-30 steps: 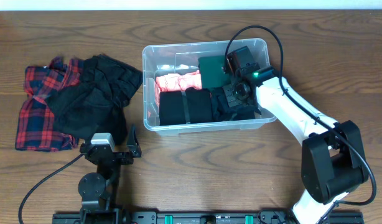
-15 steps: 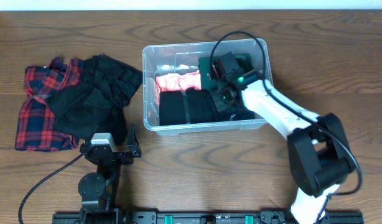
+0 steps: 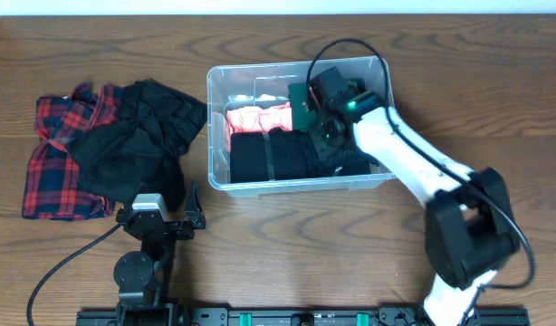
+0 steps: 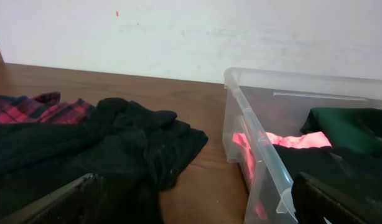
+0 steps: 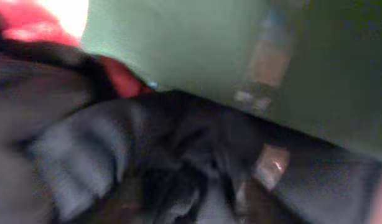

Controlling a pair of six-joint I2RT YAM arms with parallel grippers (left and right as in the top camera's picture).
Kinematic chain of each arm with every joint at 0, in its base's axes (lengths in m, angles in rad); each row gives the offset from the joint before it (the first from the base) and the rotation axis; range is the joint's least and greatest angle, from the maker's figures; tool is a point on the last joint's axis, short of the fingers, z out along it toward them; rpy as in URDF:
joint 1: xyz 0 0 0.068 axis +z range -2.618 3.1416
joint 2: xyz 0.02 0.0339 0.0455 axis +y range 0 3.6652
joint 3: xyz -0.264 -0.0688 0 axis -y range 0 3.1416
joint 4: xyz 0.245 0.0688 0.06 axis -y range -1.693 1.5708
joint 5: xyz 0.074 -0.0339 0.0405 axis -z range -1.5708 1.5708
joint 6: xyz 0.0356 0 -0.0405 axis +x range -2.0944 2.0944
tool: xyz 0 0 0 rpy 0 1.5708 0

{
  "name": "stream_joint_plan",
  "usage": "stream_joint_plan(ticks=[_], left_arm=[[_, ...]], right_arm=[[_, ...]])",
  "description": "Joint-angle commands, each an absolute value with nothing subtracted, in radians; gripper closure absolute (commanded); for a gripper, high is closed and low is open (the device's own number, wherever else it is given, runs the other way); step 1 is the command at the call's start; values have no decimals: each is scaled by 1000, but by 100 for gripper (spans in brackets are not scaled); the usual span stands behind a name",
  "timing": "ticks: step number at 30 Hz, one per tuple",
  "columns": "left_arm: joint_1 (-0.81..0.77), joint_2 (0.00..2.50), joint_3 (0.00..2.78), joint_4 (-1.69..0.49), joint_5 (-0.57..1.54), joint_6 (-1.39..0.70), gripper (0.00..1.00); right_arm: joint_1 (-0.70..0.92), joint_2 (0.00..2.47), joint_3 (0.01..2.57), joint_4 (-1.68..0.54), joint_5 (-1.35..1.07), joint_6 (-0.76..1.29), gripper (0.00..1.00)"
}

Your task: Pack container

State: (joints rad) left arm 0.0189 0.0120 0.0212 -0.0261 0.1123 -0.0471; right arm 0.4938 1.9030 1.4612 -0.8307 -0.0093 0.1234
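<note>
Sitting mid-worktop [image 3: 287,254], the container [image 3: 211,136] holds black cloth [image 3: 269,156], a pink piece [image 3: 260,118] and a green piece [image 3: 305,101]. The right claw [image 3: 330,145] is down inside it on the black cloth, a little further left than one second ago; how wide it stands I cannot tell. Well left of it, the left claw [image 3: 160,220] rests wide apart.

Robot lab bench (wooden table [image 3: 97,45], plain white wall [image 4: 178,31]).

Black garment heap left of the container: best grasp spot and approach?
Probably pinch the raised bunched fold on top of the black heap, coming straight down. It lies crumpled and limp, half over the plaid shirt, so a low side approach would likely snag both.
</note>
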Motion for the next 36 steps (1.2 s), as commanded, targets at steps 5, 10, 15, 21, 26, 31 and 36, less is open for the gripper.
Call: stream_joint_plan(ticks=[5, 10, 15, 21, 26, 31, 36], left_arm=[[24, 10, 4, -60, 123, -31, 2], [24, 10, 4, -60, 123, -31, 2], [24, 10, 4, -59, 123, -31, 2], [23, 10, 4, -59, 115, -31, 2], [23, 10, 4, -54, 149, -32, 2], [23, 12, 11, -19, 165, -58, 2], [23, 89, 142, -31, 165, -80, 2]], right_arm=[[434, 1661, 1632, -951, -12, 120, 1], [280, 1576, 1634, -1007, 37, 197, 1], [43, 1576, 1632, -1076, 37, 290, 1], [-181, 1609, 1628, -1105, 38, 292, 1], [-310, 1618, 1623, -1108, 37, 293, 1], [-384, 1618, 1623, -1108, 37, 292, 1], [-393, 1618, 1623, -1108, 37, 291, 1]])
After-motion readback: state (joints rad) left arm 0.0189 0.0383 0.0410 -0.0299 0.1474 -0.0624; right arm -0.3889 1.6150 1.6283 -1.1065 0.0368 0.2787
